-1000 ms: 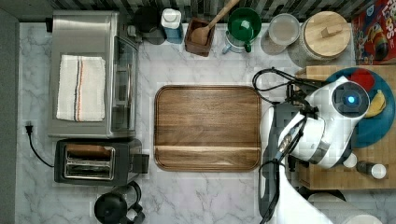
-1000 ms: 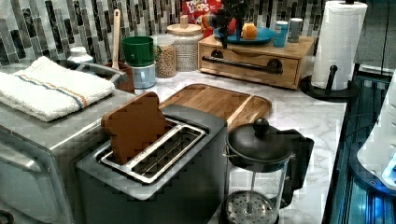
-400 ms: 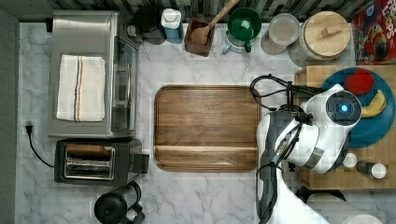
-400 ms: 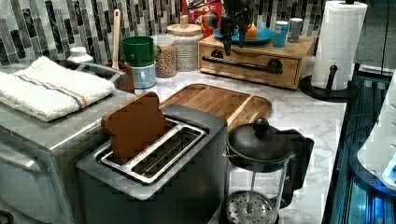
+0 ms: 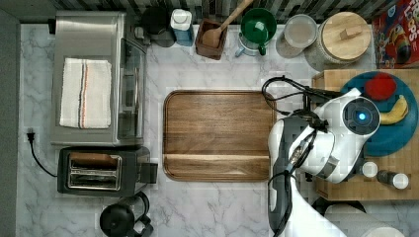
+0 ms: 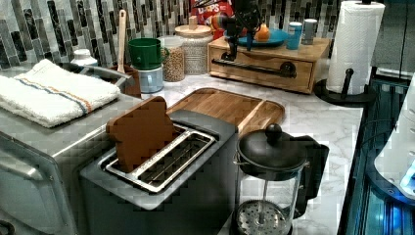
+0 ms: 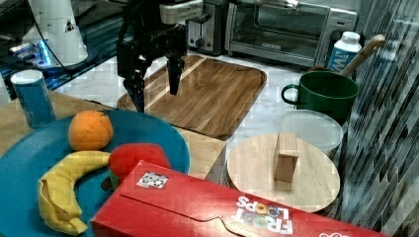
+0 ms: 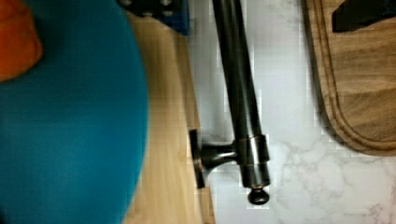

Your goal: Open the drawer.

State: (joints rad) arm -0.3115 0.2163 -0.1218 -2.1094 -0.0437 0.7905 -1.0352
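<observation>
White arm bent over, wrist pointing down, pincer (image 7: 154, 91) fingers (image 7: 174, 79) spread apart, holding nothing

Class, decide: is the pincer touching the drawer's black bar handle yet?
Apart. In the right view the open pincer hangs in the air with its fingertips free; in the wrist view the bar handle lies bare, nothing gripping it.

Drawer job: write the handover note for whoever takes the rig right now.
Gripper: open, empty, fingers pointing down above the front edge of the wooden unit, apart from the handle.
Drawer: shut, flush in the wooden unit at the back of the counter; its black bar handle lies directly below the wrist camera, ungrasped.
On top of the unit: blue plate with fruit.
Done: arm brought over the handle.
Left: lower, close on the bar, pull the drawer out toward the wooden tray.
</observation>
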